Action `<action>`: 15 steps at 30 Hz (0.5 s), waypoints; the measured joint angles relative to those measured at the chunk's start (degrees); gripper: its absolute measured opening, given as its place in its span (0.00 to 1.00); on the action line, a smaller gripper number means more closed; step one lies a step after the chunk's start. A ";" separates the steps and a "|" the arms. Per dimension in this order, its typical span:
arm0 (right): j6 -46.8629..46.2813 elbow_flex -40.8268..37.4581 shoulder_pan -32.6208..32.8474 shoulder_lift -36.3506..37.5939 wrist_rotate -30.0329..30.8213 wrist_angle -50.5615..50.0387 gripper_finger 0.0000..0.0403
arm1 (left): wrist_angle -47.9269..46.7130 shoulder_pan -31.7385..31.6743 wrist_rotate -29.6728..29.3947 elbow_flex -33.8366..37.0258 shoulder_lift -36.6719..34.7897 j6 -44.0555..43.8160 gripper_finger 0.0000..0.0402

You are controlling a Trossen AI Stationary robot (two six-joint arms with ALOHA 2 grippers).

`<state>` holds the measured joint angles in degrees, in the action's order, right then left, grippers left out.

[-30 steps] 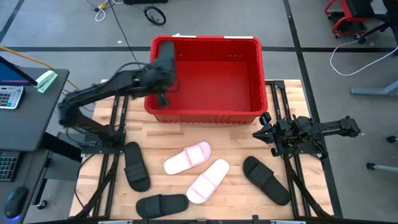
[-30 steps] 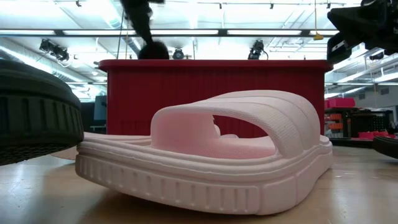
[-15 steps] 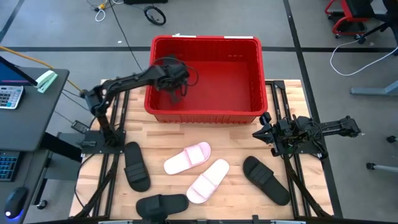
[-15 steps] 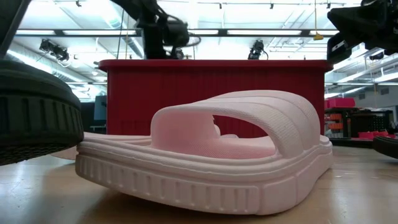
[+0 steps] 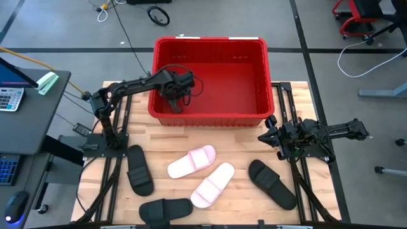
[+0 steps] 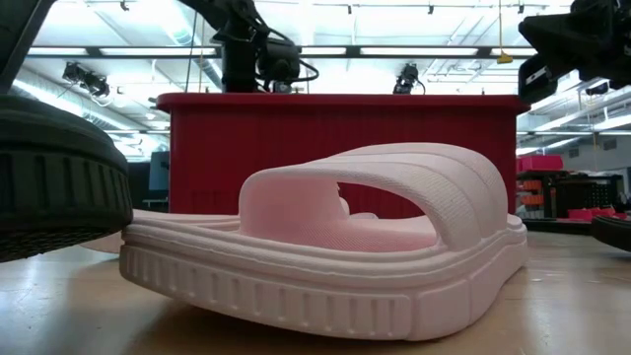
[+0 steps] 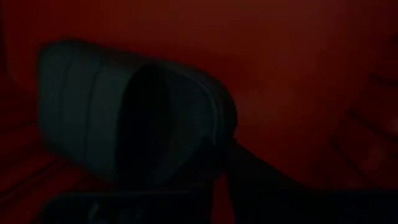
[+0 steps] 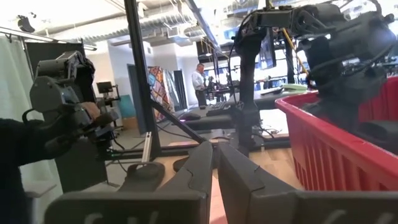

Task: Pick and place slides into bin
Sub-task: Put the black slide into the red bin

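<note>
The red bin stands at the table's far middle. My left gripper is down inside it near its left near corner, starting to let go of a black slide that shows against the red floor. Three black slides and two pale pink slides lie soles down on the table in front of the bin. My right gripper is shut and empty at the table's right, beside the bin's near right corner. My left gripper holds the black slide by the sole's edge at its open end, coming from above into the bin. The view is dark and the fingers hide the place of contact, so the kind of hold cannot be told. The slide sits low in the bin.
In the low view one pink slide fills the foreground with the bin's wall behind it. A desk with a keyboard and calculator stands left of the table. People show in the room beyond in the right wrist view.
My left gripper has carried the black slide down into the bin, toward its near wall. The slide now sits low inside the bin.
</note>
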<state>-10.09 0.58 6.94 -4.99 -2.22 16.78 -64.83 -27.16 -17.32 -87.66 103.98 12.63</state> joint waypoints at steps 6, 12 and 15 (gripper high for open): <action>-0.85 0.02 0.00 0.00 0.00 -0.45 0.08 | -0.20 0.02 0.07 -0.02 -0.02 0.01 0.21; -0.82 0.02 0.00 0.00 0.00 -0.47 0.08 | -0.21 0.07 -2.02 -0.02 -0.02 0.01 0.36; -0.80 0.01 0.00 0.00 0.00 -0.47 0.08 | -0.71 0.04 -3.23 -0.02 -0.26 0.06 0.43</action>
<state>-10.89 0.59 6.94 -4.99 -2.22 16.32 -65.54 -27.11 -20.55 -87.68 103.72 12.69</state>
